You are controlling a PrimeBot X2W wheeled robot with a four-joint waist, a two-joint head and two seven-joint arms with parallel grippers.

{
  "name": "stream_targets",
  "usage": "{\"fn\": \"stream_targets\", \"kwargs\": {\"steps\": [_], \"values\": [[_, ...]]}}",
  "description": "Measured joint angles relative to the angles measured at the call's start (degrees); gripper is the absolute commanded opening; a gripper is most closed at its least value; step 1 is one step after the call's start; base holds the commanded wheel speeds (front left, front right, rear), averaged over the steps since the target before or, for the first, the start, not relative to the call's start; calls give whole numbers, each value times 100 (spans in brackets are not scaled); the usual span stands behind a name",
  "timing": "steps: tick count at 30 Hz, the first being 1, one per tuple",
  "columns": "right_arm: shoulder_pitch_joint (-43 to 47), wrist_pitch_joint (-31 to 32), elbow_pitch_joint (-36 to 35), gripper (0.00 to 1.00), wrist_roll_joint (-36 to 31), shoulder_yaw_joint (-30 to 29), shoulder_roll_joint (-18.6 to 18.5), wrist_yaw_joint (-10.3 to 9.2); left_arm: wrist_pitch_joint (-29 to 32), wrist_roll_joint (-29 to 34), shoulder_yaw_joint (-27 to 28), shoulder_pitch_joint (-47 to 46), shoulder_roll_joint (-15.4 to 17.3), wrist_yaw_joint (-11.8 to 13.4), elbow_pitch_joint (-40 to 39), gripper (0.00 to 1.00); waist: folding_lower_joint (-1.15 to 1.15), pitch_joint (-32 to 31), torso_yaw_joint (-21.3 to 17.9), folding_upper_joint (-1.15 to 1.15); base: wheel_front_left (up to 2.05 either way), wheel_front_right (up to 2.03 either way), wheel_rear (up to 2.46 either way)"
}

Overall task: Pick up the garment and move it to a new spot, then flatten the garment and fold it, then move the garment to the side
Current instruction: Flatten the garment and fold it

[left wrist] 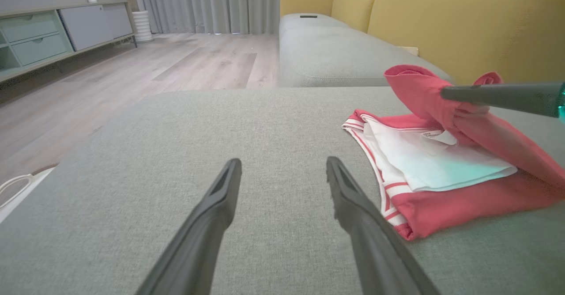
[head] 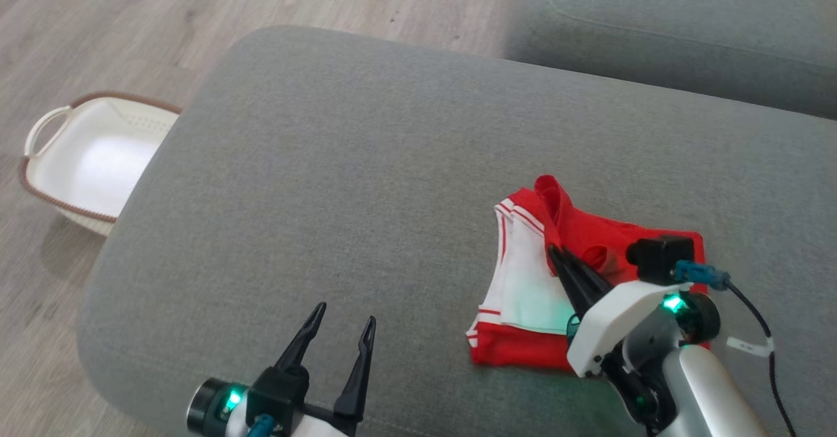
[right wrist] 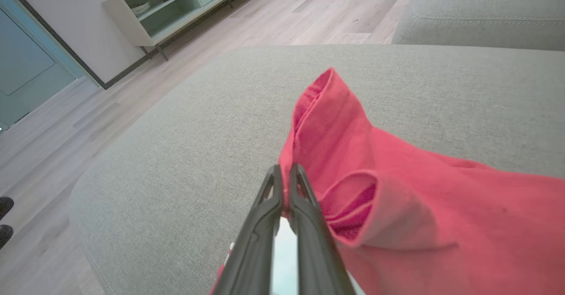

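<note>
Most of the grey cushion (head: pixel 366 162) lies bare: coarse woven cloth with rounded corners, open across its middle, far side and left side. The garment (head: pixel 523 273), soft red fabric with a white panel and red-and-white striped bands, lies in layers on the cushion's near right part, clear of its far and left edges. The right gripper (head: pixel 554 248) has its jaws together, clamped on a red fold raised above the cushion into a loose pocket. The left gripper (head: pixel 346 313) hovers over the cushion's near side, jaws wide apart, holding nothing. A white plastic basket (head: pixel 131 120) with a brown rim stands on the wood-grain floor (head: pixel 98 31) off the cushion's left edge
</note>
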Motion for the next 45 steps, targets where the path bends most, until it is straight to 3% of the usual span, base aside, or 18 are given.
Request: {"fn": "stream_targets", "kwargs": {"steps": [4,5,6,7,15,25,26,27,28,32,38,45], "values": [[-163,-177,168,0,160,133,0,0,0,43,-10,-5,-5,-3,9,100,0,41,151,0,0,0,0],[-191,-178,207,17,201,163,0,0,0,44,-10,-5,-8,-3,14,100,0,44,170,0,0,0,0],[-209,-183,242,86,234,172,1,0,0,44,-11,-5,-10,-2,20,100,0,44,180,0,0,0,0],[-211,-226,265,100,253,178,1,0,0,44,-10,-4,-12,-1,26,100,0,40,182,0,0,0,0],[-208,-382,-43,100,554,233,2,0,0,41,10,1,-23,4,73,100,0,-40,-40,0,0,0,0],[-18,-336,-166,100,555,-531,5,0,0,42,54,-3,-43,3,52,100,0,-82,-687,0,0,0,0],[12,-271,-111,82,676,-547,-5,0,0,43,55,-6,-44,2,48,100,0,-87,-745,0,0,0,0],[34,-205,-43,14,824,-553,-22,0,0,44,55,-11,-44,0,48,100,0,-95,-787,0,0,0,0],[37,-113,47,0,1014,-560,-51,0,0,49,55,-15,-45,-4,48,100,0,-107,-812,0,0,0,0],[20,209,353,0,1685,-573,-175,0,0,51,54,-20,-48,-49,47,100,0,-124,-769,0,0,0,0],[-382,1029,1347,0,2859,-580,-389,0,0,51,41,-20,-56,-49,48,100,0,-101,-506,0,0,0,0],[-888,1558,2325,0,3509,-476,-626,0,0,51,24,-23,-78,-49,56,100,0,-6,-146,0,0,0,0]]}}
